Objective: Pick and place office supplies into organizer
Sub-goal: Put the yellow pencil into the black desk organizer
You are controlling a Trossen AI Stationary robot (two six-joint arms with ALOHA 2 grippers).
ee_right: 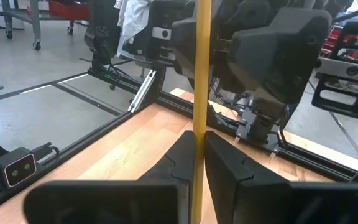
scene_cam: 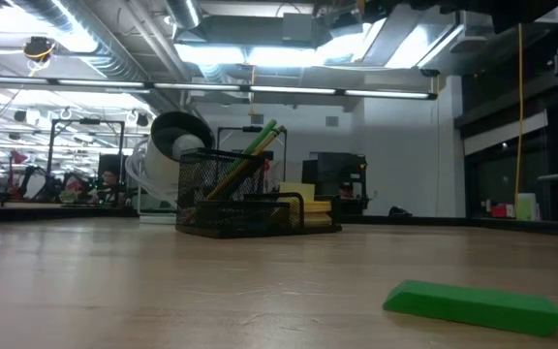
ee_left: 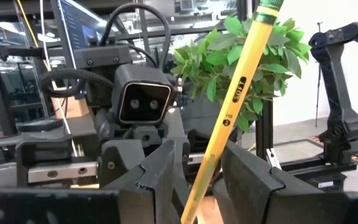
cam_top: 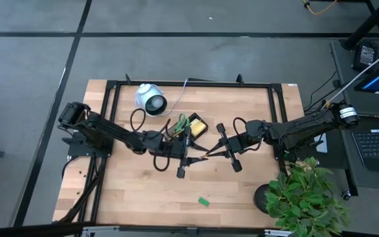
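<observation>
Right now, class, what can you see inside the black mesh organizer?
In the organizer, low view: pencils and something green lean upright in the tall section; a yellow sticky-note pad sits in the low one. The mesh and the arms above hide anything deeper.

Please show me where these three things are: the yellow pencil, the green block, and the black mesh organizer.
yellow pencil [ee_left: 234,106]: left wrist view, middle of its printed shaft.
green block [scene_cam: 476,305]: low view, its near side face.
black mesh organizer [scene_cam: 213,194]: low view, front wall of its tall mesh compartment.

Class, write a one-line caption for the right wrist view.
Right gripper shut on a yellow pencil, facing the left arm.
</observation>
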